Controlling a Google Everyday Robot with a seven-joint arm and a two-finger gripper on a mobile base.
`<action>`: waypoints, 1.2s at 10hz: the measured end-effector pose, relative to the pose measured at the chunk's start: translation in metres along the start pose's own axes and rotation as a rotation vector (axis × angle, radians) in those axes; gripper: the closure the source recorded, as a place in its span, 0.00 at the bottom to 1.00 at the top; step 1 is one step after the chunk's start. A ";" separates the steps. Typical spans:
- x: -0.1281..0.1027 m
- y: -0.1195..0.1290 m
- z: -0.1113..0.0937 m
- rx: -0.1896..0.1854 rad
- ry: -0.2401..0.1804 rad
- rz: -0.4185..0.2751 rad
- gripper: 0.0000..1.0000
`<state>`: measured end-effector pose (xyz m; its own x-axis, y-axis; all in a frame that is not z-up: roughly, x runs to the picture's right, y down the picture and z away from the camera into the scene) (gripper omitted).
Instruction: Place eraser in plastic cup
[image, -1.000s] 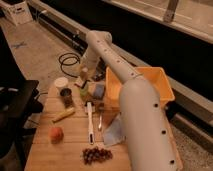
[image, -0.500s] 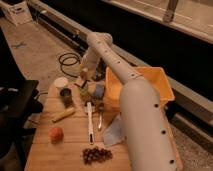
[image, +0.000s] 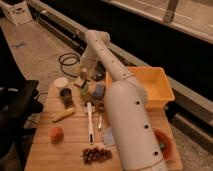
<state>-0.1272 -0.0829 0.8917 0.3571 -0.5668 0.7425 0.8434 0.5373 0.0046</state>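
Wooden tabletop is seen w/ the gripper hung at its far end, right above the light-green plastic cup; jaws are clamped shut, and a small tan-brown bit that is taken to be the eraser is pinched between them, tho detail is poor. Vs. a sec ago the arm is swung to the left, but the gripper is still shut above the cup, so the drop is judged not yet made and release is what's left. Eraser is read as a small oblong block, just over the cup mouth. White cup and metal cup are close by to the left, blue-grey block beside the green cup.
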 end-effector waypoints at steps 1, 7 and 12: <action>-0.001 0.000 0.003 -0.008 -0.009 -0.005 1.00; -0.006 -0.003 0.021 -0.041 -0.040 -0.033 1.00; 0.001 -0.001 0.028 -0.062 -0.049 -0.026 0.98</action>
<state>-0.1391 -0.0673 0.9111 0.3163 -0.5480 0.7743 0.8756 0.4827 -0.0161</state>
